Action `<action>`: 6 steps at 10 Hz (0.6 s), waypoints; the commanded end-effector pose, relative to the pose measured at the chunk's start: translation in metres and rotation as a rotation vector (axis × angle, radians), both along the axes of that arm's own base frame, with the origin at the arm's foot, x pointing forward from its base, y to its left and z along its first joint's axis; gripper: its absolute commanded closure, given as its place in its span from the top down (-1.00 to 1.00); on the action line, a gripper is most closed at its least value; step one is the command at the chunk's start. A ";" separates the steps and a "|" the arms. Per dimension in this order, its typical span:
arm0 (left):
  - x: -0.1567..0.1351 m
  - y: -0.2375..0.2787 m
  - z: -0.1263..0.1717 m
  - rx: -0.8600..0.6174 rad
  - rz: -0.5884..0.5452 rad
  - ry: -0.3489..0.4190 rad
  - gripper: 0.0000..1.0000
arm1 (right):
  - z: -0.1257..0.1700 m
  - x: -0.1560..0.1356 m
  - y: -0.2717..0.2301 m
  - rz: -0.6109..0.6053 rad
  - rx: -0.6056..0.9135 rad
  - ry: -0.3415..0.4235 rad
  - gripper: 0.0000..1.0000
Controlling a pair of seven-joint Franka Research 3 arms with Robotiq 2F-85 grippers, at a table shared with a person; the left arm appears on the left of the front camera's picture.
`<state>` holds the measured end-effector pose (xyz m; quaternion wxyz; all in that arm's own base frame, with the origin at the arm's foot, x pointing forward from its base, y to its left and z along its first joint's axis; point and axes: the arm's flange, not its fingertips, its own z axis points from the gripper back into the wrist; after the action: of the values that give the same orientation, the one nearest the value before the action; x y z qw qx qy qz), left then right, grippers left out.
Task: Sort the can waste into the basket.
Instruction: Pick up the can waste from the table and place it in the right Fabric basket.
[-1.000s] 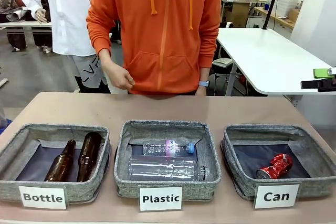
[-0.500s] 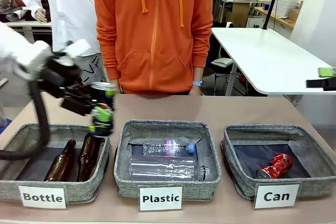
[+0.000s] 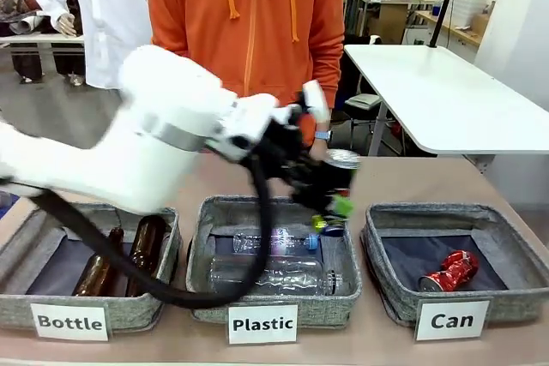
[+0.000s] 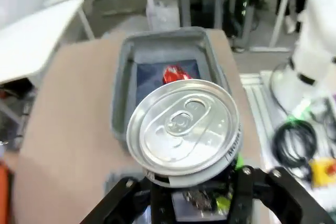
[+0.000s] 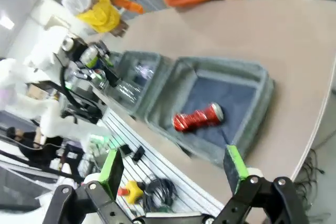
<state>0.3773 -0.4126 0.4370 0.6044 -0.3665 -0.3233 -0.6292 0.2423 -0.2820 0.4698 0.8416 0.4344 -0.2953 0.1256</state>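
Left gripper (image 3: 330, 203): gripping the black-and-silver can (image 3: 340, 163) above the far right corner of the "Plastic" basket (image 3: 214, 297).
Black-and-silver can: sitting upright between the fingers, silver top up.
"Can" basket (image 3: 515, 293): holding the red dented can (image 3: 449, 272) on its dark lining.
Right gripper (image 5: 173, 174): hanging spread wide, holding nothing, over the table edge.

A red, dented can (image 3: 449, 272) lies on the dark lining of the grey woven basket (image 3: 515, 293), behind its white "Can" label (image 3: 452, 321); the silver-topped can (image 4: 184, 127) shines.
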 end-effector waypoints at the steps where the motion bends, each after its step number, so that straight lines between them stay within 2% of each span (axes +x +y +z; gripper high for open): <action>1: 0.002 -0.051 -0.015 -0.038 -0.054 -0.180 -0.12 | -0.007 0.002 -0.005 0.061 -0.104 0.030 1.00; 2: -0.009 -0.073 -0.011 -0.032 -0.085 -0.243 -0.12 | -0.012 0.003 -0.005 0.066 -0.146 0.054 1.00; 3: -0.016 -0.098 -0.011 -0.002 -0.132 -0.259 -0.12 | -0.005 -0.007 -0.009 0.014 -0.049 0.022 1.00; 6: -0.020 -0.143 -0.031 0.101 -0.191 -0.304 -0.12 | -0.005 -0.007 -0.009 0.014 -0.049 0.022 1.00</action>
<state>0.3433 -0.5408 0.4010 0.4956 -0.2795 -0.3531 -0.7427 0.2342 -0.2928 0.4610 0.8605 0.4079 -0.2714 0.1394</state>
